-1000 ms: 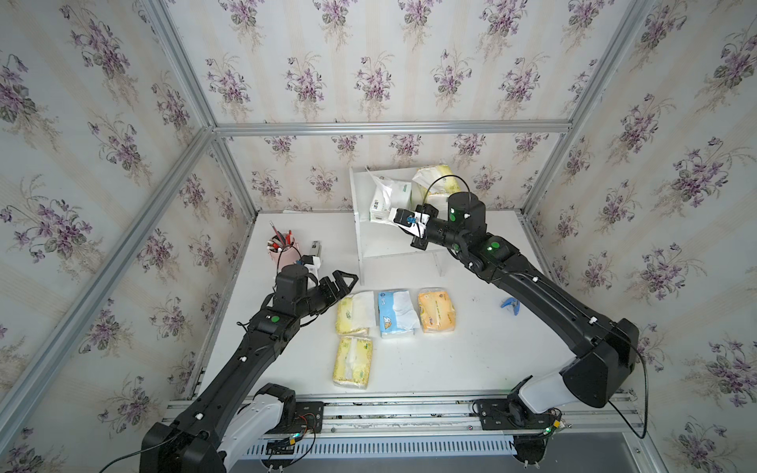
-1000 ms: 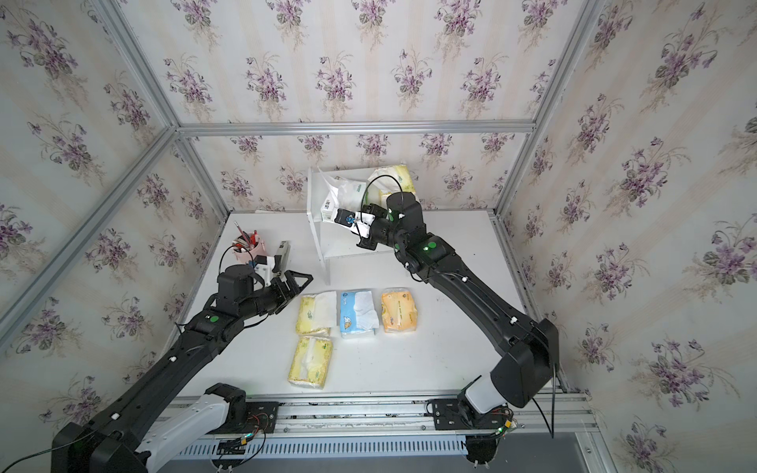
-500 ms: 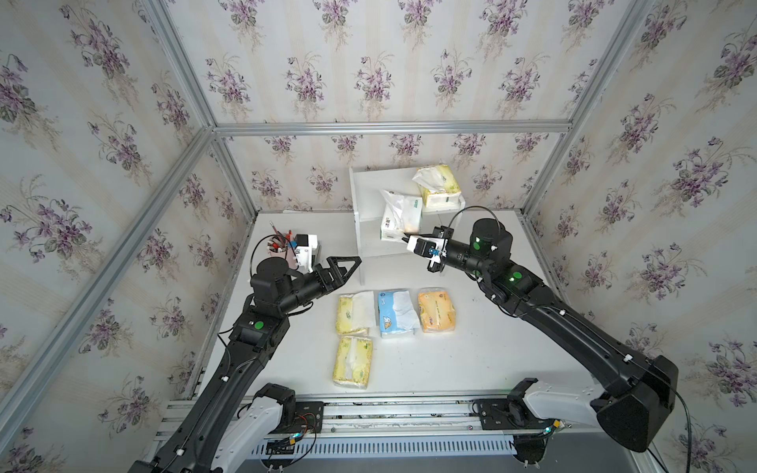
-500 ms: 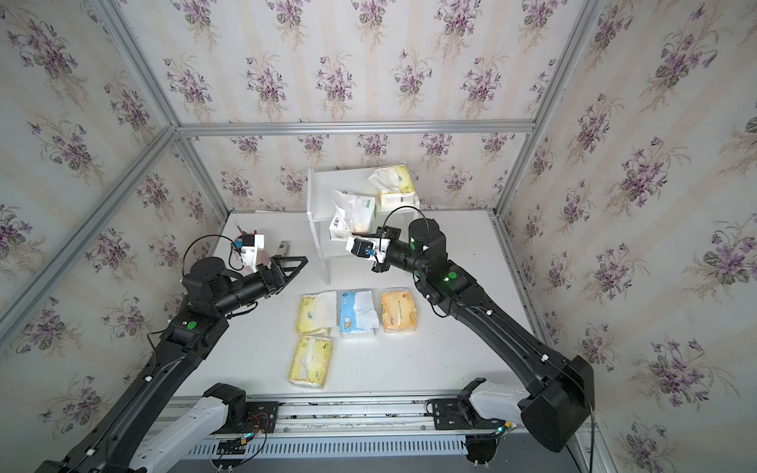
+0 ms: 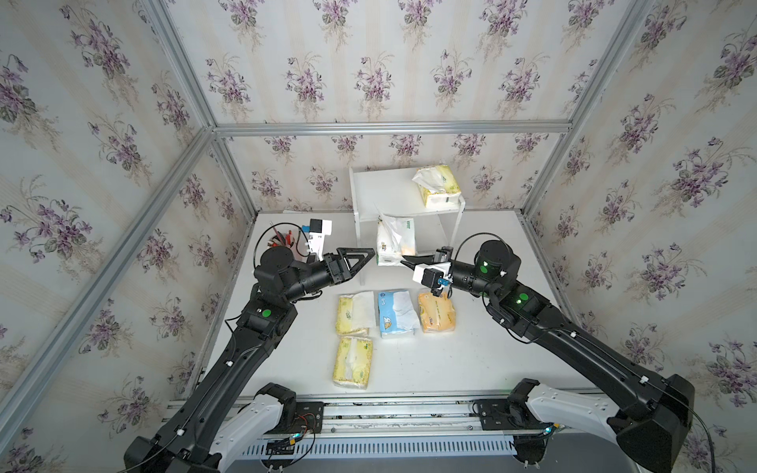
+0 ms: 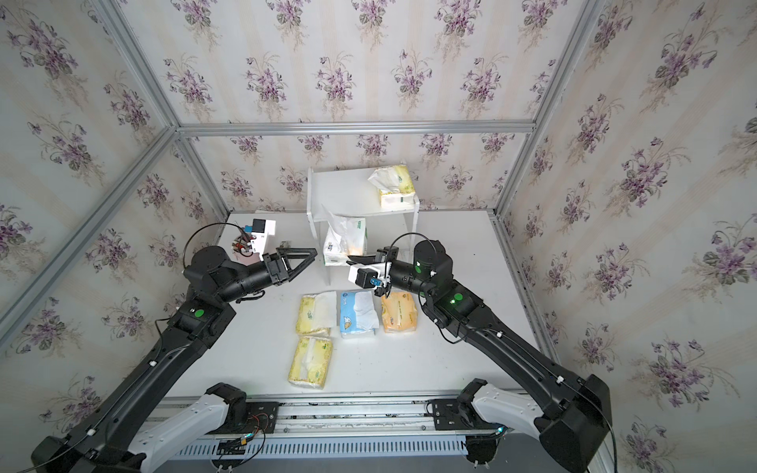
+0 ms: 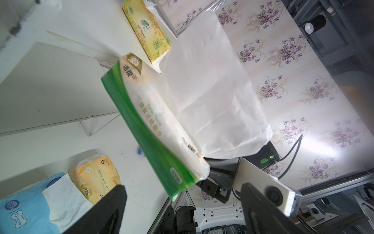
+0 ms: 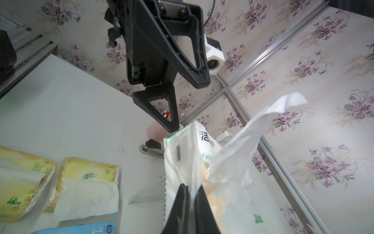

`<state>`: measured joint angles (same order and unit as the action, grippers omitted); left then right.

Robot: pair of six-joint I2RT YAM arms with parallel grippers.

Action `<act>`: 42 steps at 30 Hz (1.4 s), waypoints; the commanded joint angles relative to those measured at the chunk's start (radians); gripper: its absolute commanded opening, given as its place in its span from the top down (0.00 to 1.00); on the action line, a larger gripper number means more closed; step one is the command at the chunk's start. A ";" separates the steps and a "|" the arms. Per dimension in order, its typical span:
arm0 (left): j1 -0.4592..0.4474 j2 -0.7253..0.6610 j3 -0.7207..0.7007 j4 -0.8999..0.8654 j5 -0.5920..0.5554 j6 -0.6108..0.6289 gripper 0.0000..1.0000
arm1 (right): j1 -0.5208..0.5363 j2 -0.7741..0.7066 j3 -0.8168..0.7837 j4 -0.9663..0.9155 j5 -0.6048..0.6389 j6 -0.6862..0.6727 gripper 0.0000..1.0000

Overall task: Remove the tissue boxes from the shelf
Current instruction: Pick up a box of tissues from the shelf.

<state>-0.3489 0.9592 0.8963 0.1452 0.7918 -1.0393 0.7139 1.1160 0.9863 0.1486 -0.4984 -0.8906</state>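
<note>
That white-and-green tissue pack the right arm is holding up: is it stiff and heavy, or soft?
Probably soft: the white-and-green plastic-wrapped tissue pack creases where the right hand pinches its wrapper edge. Likely light, since that thin pinch alone holds it off the table. The loose white tissue sheet sticking out looks floppy and could snag.

Papered booth around a white table [image 5: 471, 368]
Floral wallpaper [image 5: 368, 61] rises behind and beside the table; aluminium frame [image 5: 389, 127] bars run above its edges.
</note>
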 commanded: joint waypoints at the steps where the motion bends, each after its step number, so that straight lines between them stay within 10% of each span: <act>1: -0.019 0.026 0.031 -0.004 0.000 0.057 0.11 | 0.012 -0.004 0.000 0.045 -0.009 -0.005 1.00; 24: -0.066 0.116 0.056 0.015 0.006 0.073 0.63 | 0.047 -0.001 -0.003 0.048 0.006 -0.009 0.99; 42: -0.077 0.001 0.022 -0.084 -0.126 0.291 0.80 | 0.009 -0.134 -0.030 0.069 -0.003 0.397 0.48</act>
<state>-0.4217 0.9756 0.9230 0.0662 0.6975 -0.8440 0.7410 1.0069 0.9695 0.1688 -0.4946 -0.6537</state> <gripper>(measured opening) 0.269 0.506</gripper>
